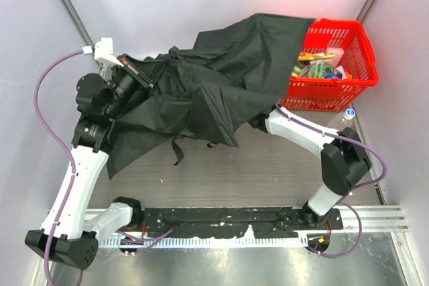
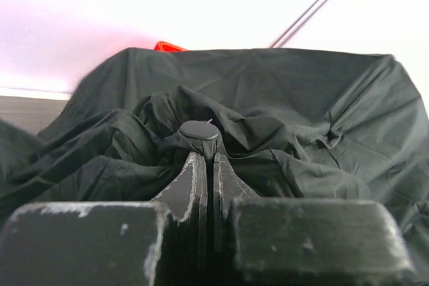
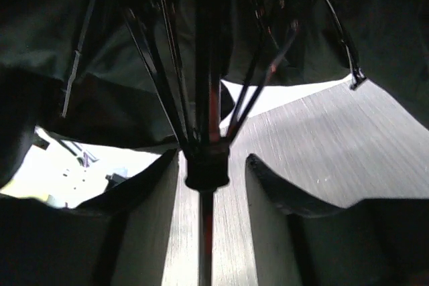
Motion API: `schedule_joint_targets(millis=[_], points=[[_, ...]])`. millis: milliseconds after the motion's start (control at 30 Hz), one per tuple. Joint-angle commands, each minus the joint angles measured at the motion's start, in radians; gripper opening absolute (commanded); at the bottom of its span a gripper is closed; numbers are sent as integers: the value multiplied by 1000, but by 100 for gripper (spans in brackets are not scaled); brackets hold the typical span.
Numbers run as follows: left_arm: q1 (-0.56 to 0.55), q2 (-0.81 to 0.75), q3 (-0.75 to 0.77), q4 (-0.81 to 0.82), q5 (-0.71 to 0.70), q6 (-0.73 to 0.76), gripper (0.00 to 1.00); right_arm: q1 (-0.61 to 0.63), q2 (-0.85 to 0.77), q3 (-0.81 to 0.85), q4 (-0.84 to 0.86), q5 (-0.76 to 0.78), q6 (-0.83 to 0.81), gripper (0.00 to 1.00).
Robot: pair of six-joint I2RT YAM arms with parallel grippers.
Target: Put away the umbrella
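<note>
Black fabric of the umbrella (image 1: 214,78) hangs in the air above the counter (image 1: 268,172), one edge hiding part of a red basket (image 1: 365,41) from the top camera. The left gripper (image 2: 206,160) is closed tight, tips right at the umbrella's round top cap (image 2: 199,130). Under the canopy, the right gripper (image 3: 212,159) stands open, fingers either side of the shaft's collar (image 3: 207,171), not touching it.

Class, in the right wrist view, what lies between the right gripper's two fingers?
The umbrella's shaft and its rib collar, with table showing on either side; seen in the right wrist view.
</note>
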Motion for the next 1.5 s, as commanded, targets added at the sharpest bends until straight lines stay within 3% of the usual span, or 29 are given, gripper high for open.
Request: schedule_joint_targets(millis=[0, 100, 200, 300, 333, 367, 400, 433, 467, 500, 533, 600, 700, 833, 933, 1167, 1267, 1467], points=[[-21, -49, 20, 78, -19, -36, 0, 60, -119, -109, -36, 183, -37, 61], [-23, -31, 48, 49, -37, -65, 0, 110, -171, -184, -30, 206, -91, 68], [-21, -28, 59, 50, -31, -73, 0, 156, -192, -215, -88, 295, -149, 64], [-21, -37, 74, -9, -57, -36, 0, 174, -271, -308, -57, 469, -159, 37], [-21, -45, 76, -28, -73, -28, 0, 176, -294, -379, -24, 500, -165, 14], [-23, -54, 79, -51, -85, -31, 0, 176, -320, -414, 76, 520, -168, 5], [-20, -55, 86, -94, -53, -68, 12, 174, -323, -509, 273, 467, -189, 1], [-21, -58, 86, -114, -12, -88, 30, 159, -314, -525, 324, 438, -194, 1], [-20, -60, 86, -140, 39, -106, 56, 145, -285, -534, 417, 365, -177, 1], [-20, -66, 96, -195, 68, -113, 93, 116, -267, -513, 457, 321, -131, 1], [-20, -75, 102, -242, 96, -110, 99, 99, -229, -498, 512, 234, -114, 1], [-20, -110, 100, -334, 104, -79, 100, 70, -193, -462, 556, 156, -87, 1], [-21, -184, 93, -436, -5, -22, 100, 32, -159, -425, 620, 79, -41, 1], [-18, -224, 64, -435, -82, -18, 100, -11, -92, -346, 720, -36, 76, 1], [-18, -194, 59, -357, -7, 8, 100, -21, -70, -315, 714, -66, 101, 1], [-18, -75, 48, -53, 341, 55, 100, -19, -60, -266, 636, -96, 114, 1], [-20, -49, 25, 73, 378, 16, 100, -16, -52, -250, 631, -116, 136, 1], [-49, 29, 27, 174, 383, -21, 100, 8, -47, -212, 528, -139, 82, 1]])
